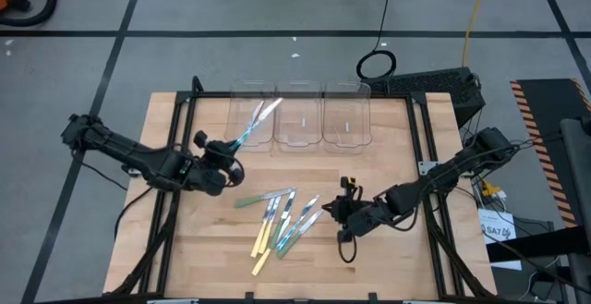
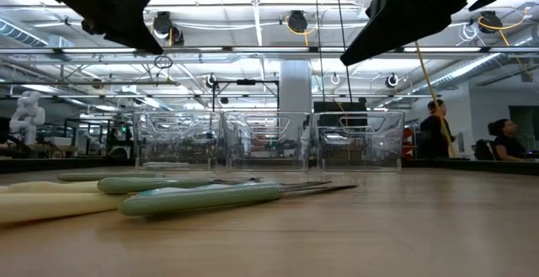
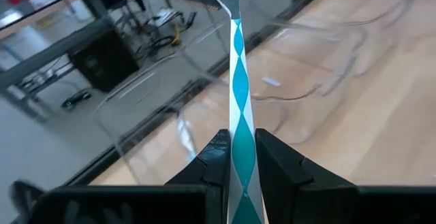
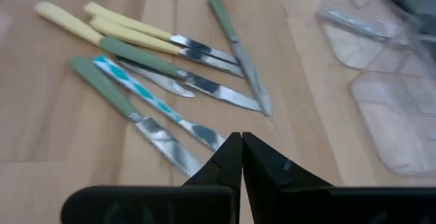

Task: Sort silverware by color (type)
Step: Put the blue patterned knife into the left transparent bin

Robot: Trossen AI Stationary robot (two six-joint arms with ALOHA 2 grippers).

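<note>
My left gripper [image 1: 236,147] is shut on a utensil with a blue-and-white diamond-patterned handle [image 3: 238,81]. Its silvery head [image 1: 271,110] reaches over the leftmost of three clear bins [image 1: 251,119]. Most of the rest of the silverware [image 1: 280,219] lies flat in a loose pile on the wooden table: knives with pale yellow handles [image 4: 116,25], green handles [image 4: 133,57] and one blue-patterned handle [image 4: 139,91]. My right gripper [image 1: 334,213] is shut and hovers just right of the pile, close to the blade tips [image 4: 204,137], touching nothing. My left gripper pinches the utensil's blue-and-white handle [image 3: 240,132] between its two fingers [image 3: 219,159], on the handle's narrow edges. The utensil runs straight on from the fingers, head foremost. They come slanting from the table's left, tipped a little downward. The utensil is lifted clear, over the left bin.
Three clear plastic bins [image 2: 268,141] stand in a row at the table's far edge. A yellow-handled knife lies nearest the front. Bare wood lies to the right of the pile and along the near edge. People are in the room behind the table [image 2: 504,139].
</note>
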